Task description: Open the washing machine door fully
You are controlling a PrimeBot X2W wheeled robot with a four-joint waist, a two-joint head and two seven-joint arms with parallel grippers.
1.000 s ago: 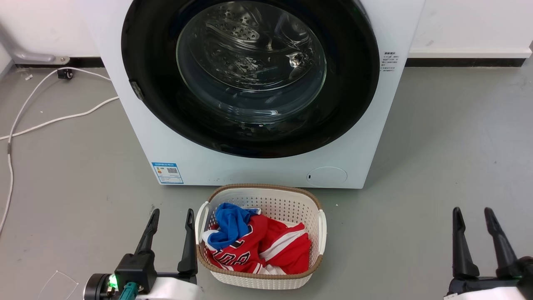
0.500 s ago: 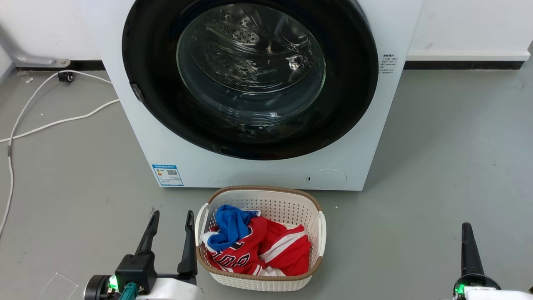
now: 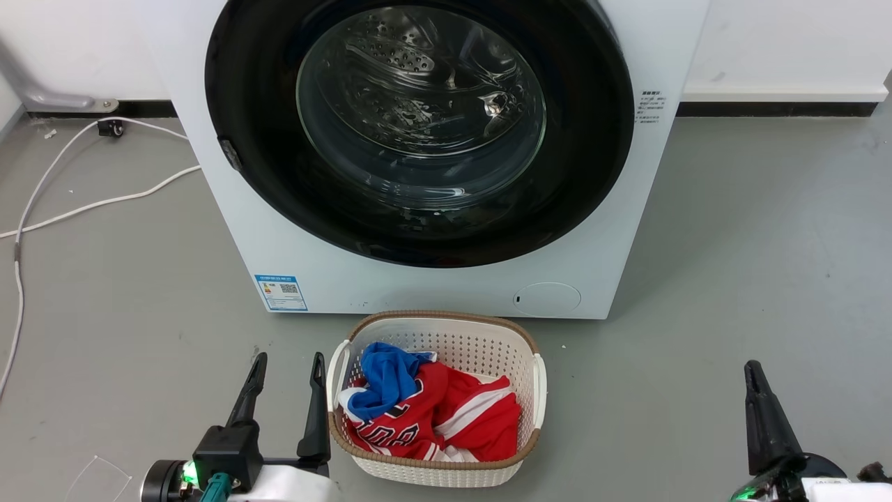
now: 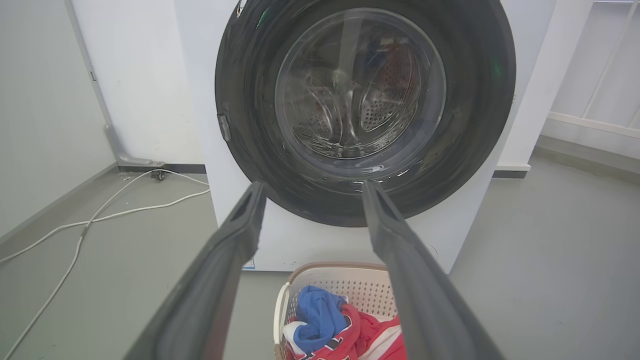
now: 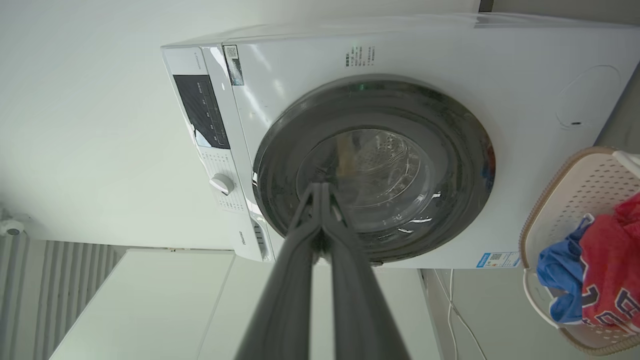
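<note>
Fingers of the right gripper [image 5: 320,190] are pressed together with nothing between them. The gripper is rolled on edge at five o'clock in the head view, well apart from the machine. The left gripper [image 3: 288,359], at seven o'clock, stands with its fingers apart and empty, just beside the laundry basket [image 3: 446,317] at six. Beyond the basket, at twelve, the washing machine door [image 3: 421,118] sits shut, flush in the washing machine [image 3: 293,251]. A small grey tab [image 3: 230,152] marks the door's rim at nine o'clock. Likely risks from here:
- The joined fingertips could skate off the glossy black ring without catching an edge, so the door would not unlatch.
- A low reach could clip the basket.
- The swing could stop short of fully open.
</note>
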